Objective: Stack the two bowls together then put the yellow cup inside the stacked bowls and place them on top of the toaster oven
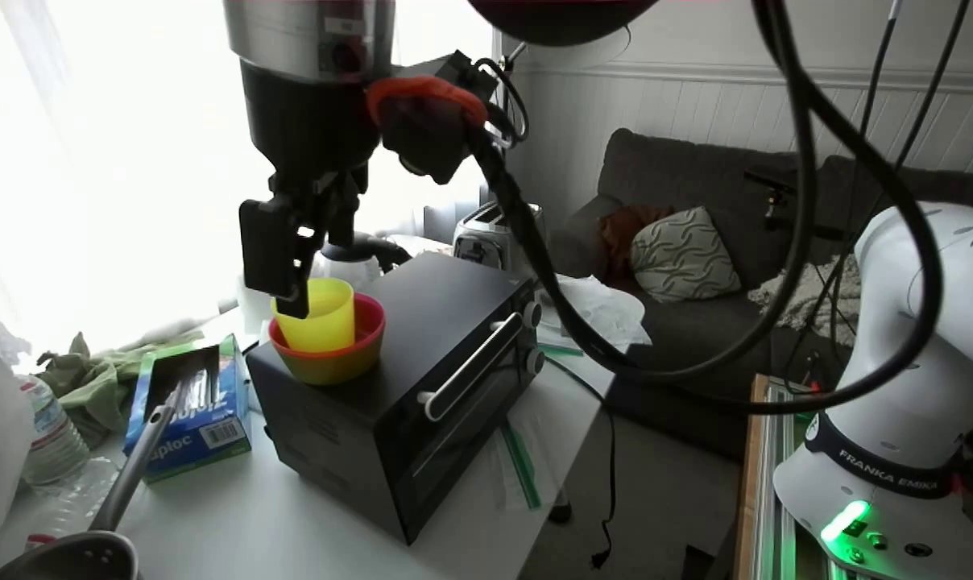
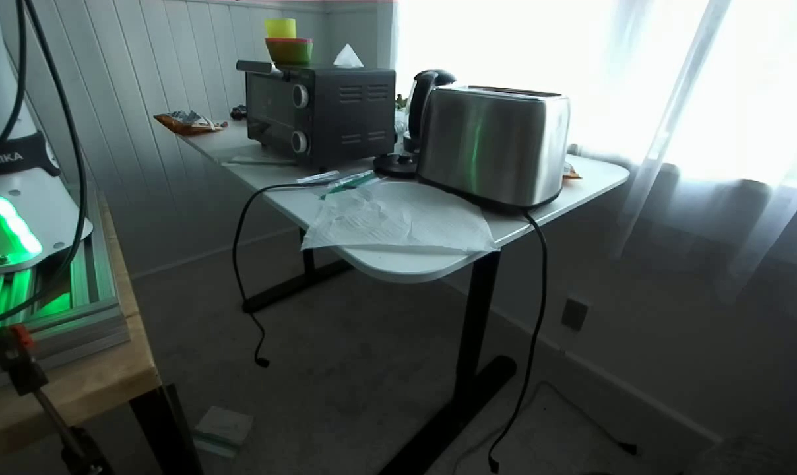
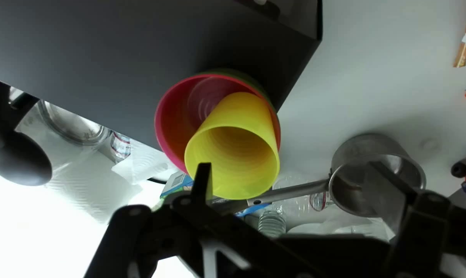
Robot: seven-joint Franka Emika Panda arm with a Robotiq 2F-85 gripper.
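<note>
The yellow cup (image 1: 317,318) stands open side up inside the orange-red bowl (image 1: 367,314), which is nested in the lime-green bowl (image 1: 337,370). The stack sits on top of the black toaster oven (image 1: 446,290), near one end. An exterior view also shows the cup (image 2: 280,28), the green bowl (image 2: 289,54) and the oven (image 2: 352,112). In the wrist view the cup (image 3: 233,162) leans to one side of the red bowl (image 3: 179,112). My gripper (image 3: 296,177) is open, its fingers wide apart with nothing between them. One finger overlaps the cup's rim in view; contact cannot be told.
A grey saucepan (image 3: 375,173) with a long handle and a blue box (image 1: 204,447) stand beside the oven. Plastic bottles (image 1: 51,435) lie behind. A silver toaster (image 2: 494,145) and a kettle (image 2: 421,112) stand past the oven's other end. A black cable (image 1: 801,201) hangs from the arm.
</note>
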